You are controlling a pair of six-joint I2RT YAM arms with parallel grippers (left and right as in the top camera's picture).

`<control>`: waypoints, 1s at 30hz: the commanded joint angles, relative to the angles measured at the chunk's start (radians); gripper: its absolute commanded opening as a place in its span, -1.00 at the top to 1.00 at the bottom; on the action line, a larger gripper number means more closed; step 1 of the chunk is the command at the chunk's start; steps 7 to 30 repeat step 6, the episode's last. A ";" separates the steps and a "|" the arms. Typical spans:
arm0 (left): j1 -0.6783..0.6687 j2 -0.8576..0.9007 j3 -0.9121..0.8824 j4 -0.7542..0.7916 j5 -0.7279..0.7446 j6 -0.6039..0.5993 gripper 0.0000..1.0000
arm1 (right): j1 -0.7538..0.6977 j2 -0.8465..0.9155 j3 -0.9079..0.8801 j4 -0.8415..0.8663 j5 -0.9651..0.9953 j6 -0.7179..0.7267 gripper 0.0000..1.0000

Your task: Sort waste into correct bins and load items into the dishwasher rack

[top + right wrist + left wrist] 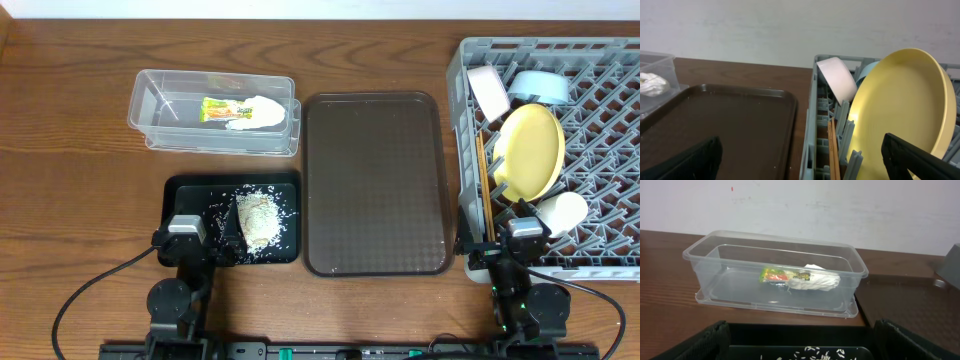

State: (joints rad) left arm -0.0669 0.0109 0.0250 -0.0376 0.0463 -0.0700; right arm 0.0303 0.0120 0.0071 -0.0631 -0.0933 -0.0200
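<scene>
The clear tub (150, 125) holds the snack wrapper (218, 109) with white paper (256, 113); both show in the left wrist view, tub (700, 260) and wrapper (776, 275). The black tray (185, 190) holds the rice heap (257, 220). The grey rack (600, 150) holds the yellow plate (530, 150), white bowl (488, 90), blue bowl (540, 88), white cup (560, 212) and chopsticks (484, 190). My left gripper (186, 232) is open and empty at the tray's near edge (800, 345). My right gripper (524, 236) is open and empty at the rack's near left corner (805, 160).
A brown serving tray (375, 180) lies between the black tray and the rack. In the right wrist view the plate (900, 110), white bowl (837, 77) and chopsticks (832, 150) stand close ahead. A white wall runs behind the table.
</scene>
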 commanded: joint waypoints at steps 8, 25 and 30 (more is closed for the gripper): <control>0.005 -0.005 -0.021 -0.029 0.002 0.017 -0.87 | -0.010 -0.007 -0.002 -0.003 -0.005 -0.015 -0.99; 0.005 -0.005 -0.021 -0.029 0.002 0.017 -0.87 | -0.010 -0.007 -0.002 -0.003 -0.005 -0.015 -0.99; 0.005 -0.005 -0.021 -0.029 0.002 0.017 -0.87 | -0.010 -0.007 -0.002 -0.003 -0.005 -0.015 -0.99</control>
